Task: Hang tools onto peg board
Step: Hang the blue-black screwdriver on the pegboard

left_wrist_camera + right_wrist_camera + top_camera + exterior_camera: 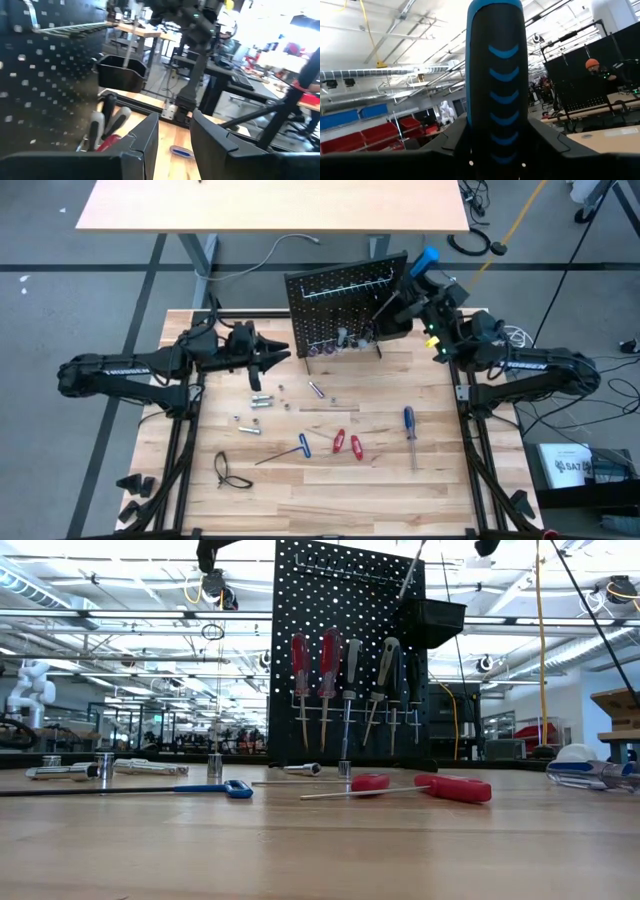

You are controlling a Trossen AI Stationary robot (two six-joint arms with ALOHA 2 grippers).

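Note:
The black peg board (345,305) stands upright at the table's far middle. Red- and grey-handled screwdrivers (325,665) hang on its rail, and a small black bin (432,620) sits at its right. My right gripper (415,290), raised at the board's right end, is shut on a screwdriver with a black and blue handle (428,258). Its shaft (411,572) slants down to the bin. My left gripper (280,360) hovers level just left of the board, open by a narrow gap (175,145), with nothing in it. More tools lie on the table. My right gripper pinches the black and blue handle (497,125) between its two fingers, low on the handle. The handle's free end (495,20) sticks out beyond the fingers, up and away. The screwdriver is lifted clear of the table and tilted. Its shaft (131,42) runs down into the bin's mouth.
On the tabletop lie a blue T-handle key (290,448), two red screwdrivers (347,444), a blue-handled screwdriver (410,428), several silver bits (258,405) and a black looped thing (228,470). A second table (270,205) stands beyond the far edge.

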